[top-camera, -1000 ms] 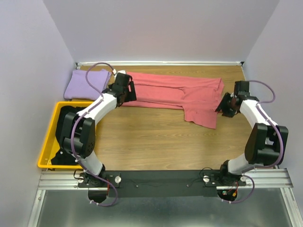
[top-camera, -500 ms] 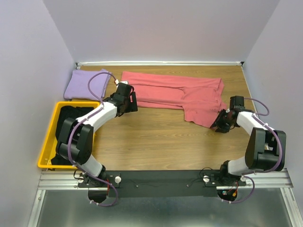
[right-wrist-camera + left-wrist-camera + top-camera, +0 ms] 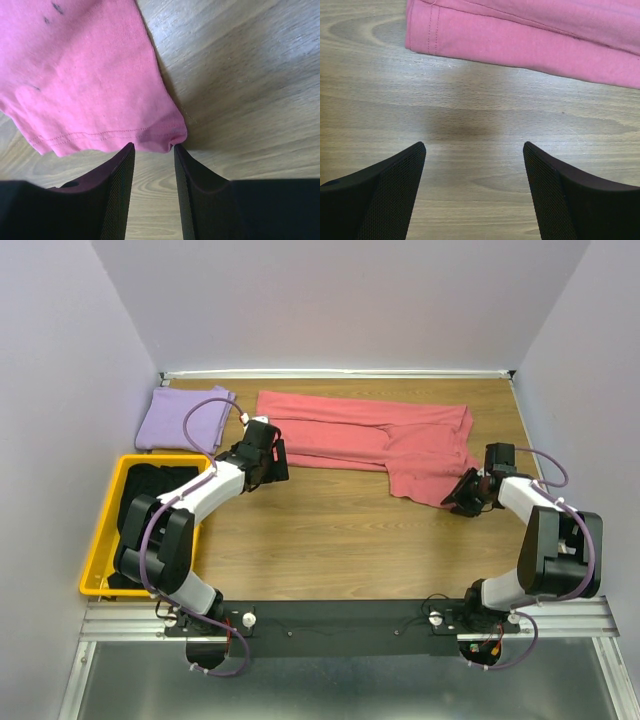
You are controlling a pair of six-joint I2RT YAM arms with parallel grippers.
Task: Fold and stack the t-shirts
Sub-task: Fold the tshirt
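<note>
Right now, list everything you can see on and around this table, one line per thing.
pink t-shirt: one, salmon pink, laid out across the far side of the table
purple t-shirt: one, lavender, folded in the far left corner
black t-shirts: number unclear, black, piled in the bin
bin: one, yellow, at the table's left edge
table: one, light wood, under everything
left fingers: one pair, black, wide open over bare wood just short of the pink t-shirt's near edge
right fingers: one pair, black, narrowly apart at the pink t-shirt's near right corner; grip unclear
</note>
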